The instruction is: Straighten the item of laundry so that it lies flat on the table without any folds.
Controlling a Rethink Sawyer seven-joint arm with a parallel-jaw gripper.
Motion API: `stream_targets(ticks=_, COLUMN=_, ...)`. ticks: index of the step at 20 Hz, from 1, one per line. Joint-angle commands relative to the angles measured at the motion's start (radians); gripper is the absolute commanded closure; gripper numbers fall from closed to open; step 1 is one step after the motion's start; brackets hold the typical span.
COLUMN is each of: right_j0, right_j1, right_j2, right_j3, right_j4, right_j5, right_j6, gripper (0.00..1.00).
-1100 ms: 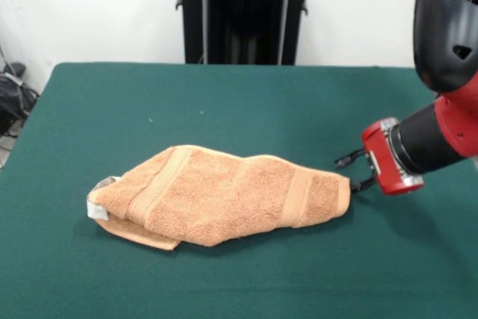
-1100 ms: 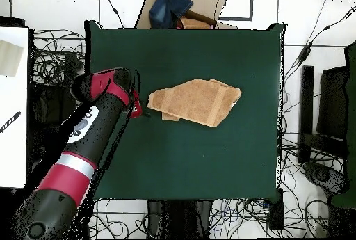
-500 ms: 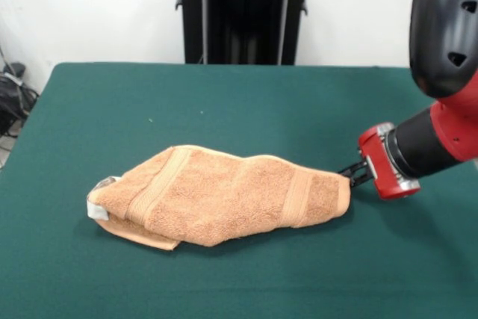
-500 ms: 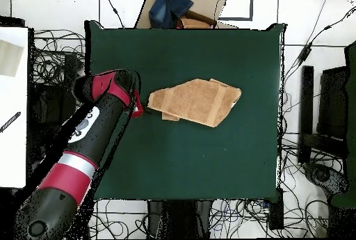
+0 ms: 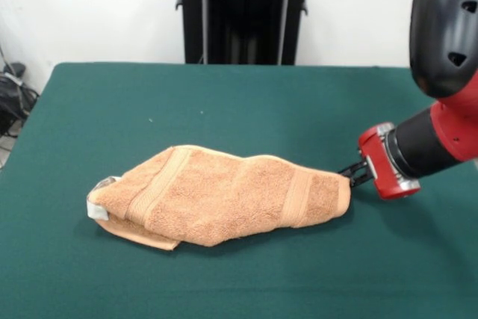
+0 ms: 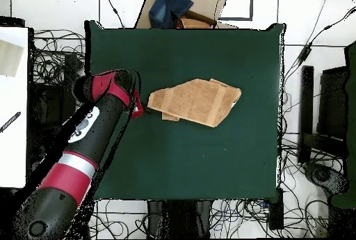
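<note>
Pincer (image 5: 354, 174) at folded towel's (image 5: 224, 196) end — perhaps touching, green table (image 5: 224, 102)

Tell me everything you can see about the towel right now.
The towel is orange-tan terry, bunched into a long folded heap rather than spread flat. Two woven bands cross it, and a white tag shows at one end. A lower layer pokes out beneath the heap near the tag. It lies near the middle of the green table. The pincer is at its other end, seemingly touching the edge.
</note>
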Motion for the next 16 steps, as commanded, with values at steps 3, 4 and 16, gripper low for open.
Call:
stream_targets(ticks=3, right_j0=-0.012, right_j1=0.01, right_j2=0.045, right_j3=0.033, right_j4=0.025, right_j5=-0.07, right_j6=0.288, gripper=1.0)
stream_targets(ticks=4, right_j0=-0.012, right_j1=0.01, right_j2=0.045, right_j3=0.033, right_j4=0.023, right_j5=-0.072, right_j6=0.286, gripper=0.0)
stream_targets(ticks=16, right_j0=-0.013, right_j1=0.006, right_j2=0.053, right_j3=0.045, right_j4=0.021, right_j5=-0.086, right_j6=0.282, gripper=0.0)
